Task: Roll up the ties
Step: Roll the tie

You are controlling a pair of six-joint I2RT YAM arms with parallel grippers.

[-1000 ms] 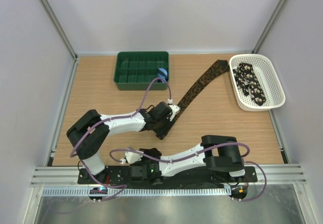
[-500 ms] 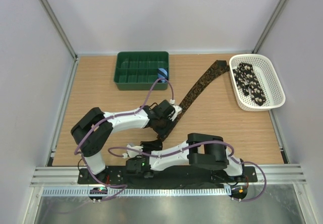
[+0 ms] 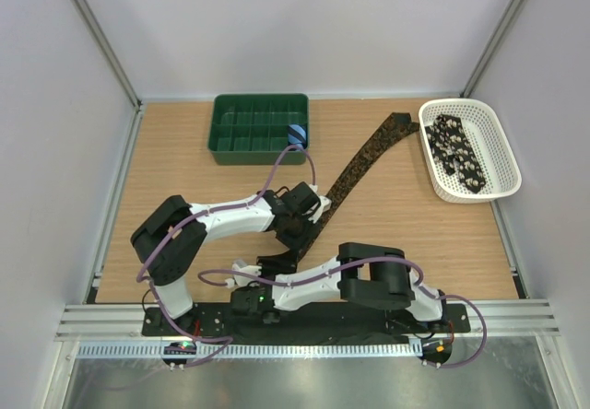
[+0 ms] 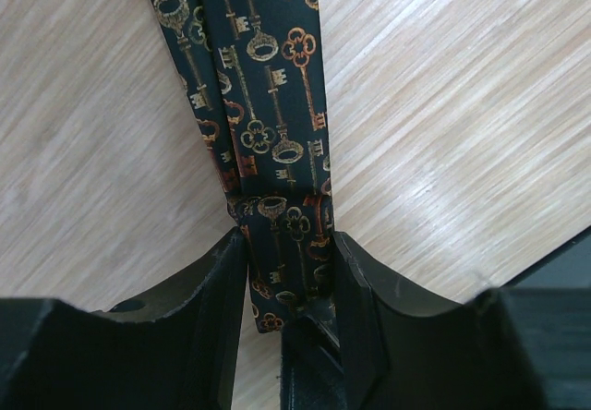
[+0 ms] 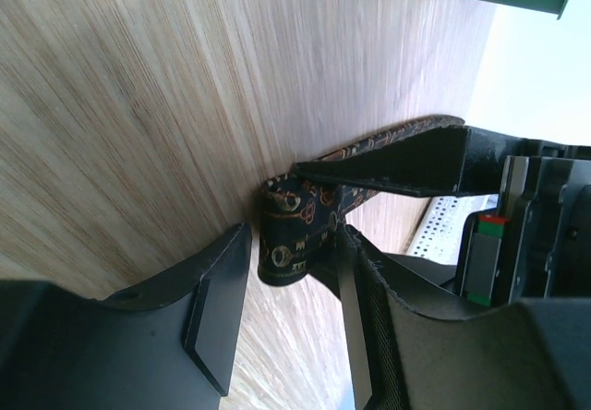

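Note:
A long dark tie (image 3: 364, 156) with a tan-orange key pattern lies diagonally from the white basket toward the arms. My left gripper (image 3: 300, 227) is shut on its folded near end, which shows between the fingers in the left wrist view (image 4: 277, 244). My right gripper (image 3: 277, 263) is just in front of it, open, with its jaws either side of the same folded end (image 5: 291, 235). One right finger (image 5: 355, 308) is close against the fabric and the other (image 5: 217, 308) stands apart. A second tie (image 3: 456, 151), black with pale spots, lies in the basket.
A white basket (image 3: 502, 156) stands at the back right, with the dark tie's far end touching its rim. A green compartment tray (image 3: 260, 99) stands at the back middle with a small blue roll (image 3: 296, 134) in its right corner. Metal rails run along the table's near edge.
My right arm has moved slightly forward, bringing its gripper from close by up to the tie's near end. My left gripper stays on the tie, shifted slightly.

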